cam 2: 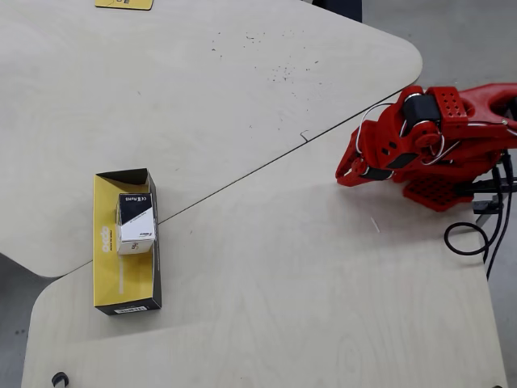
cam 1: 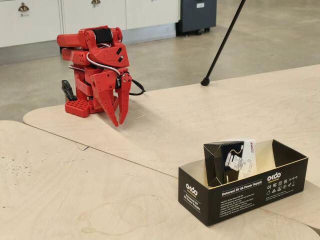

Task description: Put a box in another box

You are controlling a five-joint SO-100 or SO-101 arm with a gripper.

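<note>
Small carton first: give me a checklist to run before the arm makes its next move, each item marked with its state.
1. Small carton inside the long black box: ok.
2. Carton upright: not ok, it leans against a wall in the fixed view.
3. Pincer free of the carton: ok, it is far off, by the arm's base.
4. Pincer empty: ok.
5. Black box wholly on the table: ok.
6. Cable clear of the arm: cannot tell.

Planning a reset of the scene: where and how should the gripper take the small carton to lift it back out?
Grip the carton at its top, coming straight down. It stands inside the long box, whose walls block its lower sides; only the top rises above the rim. Close across the narrower width.
</note>
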